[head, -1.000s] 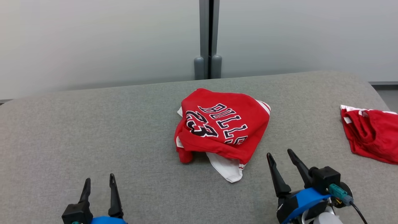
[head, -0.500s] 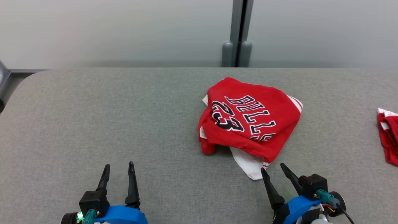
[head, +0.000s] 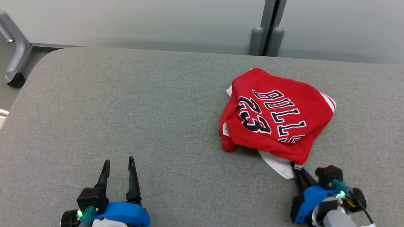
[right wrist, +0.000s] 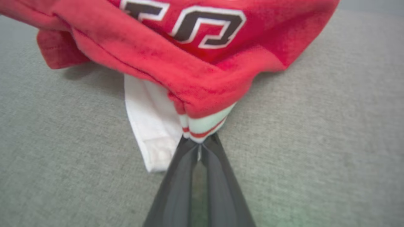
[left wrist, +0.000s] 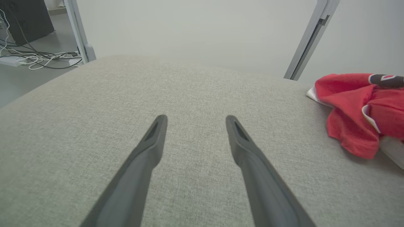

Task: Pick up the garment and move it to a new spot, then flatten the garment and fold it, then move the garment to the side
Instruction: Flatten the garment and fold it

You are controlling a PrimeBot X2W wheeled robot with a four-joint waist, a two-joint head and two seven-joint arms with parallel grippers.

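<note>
Red garment (head: pixel 274 116), printed with black "BULLS" and "23", is lying bunched on the right part of the grey fabric-topped table (head: pixel 142 104), a white layer poking out beneath its near edge. The right fingers (right wrist: pixel 183 176) are pressing together on the white-and-red striped hem at the garment's nearest corner, gripping that cloth between their tips. The left fingers (head: pixel 132 183) are standing wide apart, holding nothing, and are hovering over bare table well to the garment's left. 2 grey posts (head: pixel 256 41) are standing behind the table's far edge.
</note>
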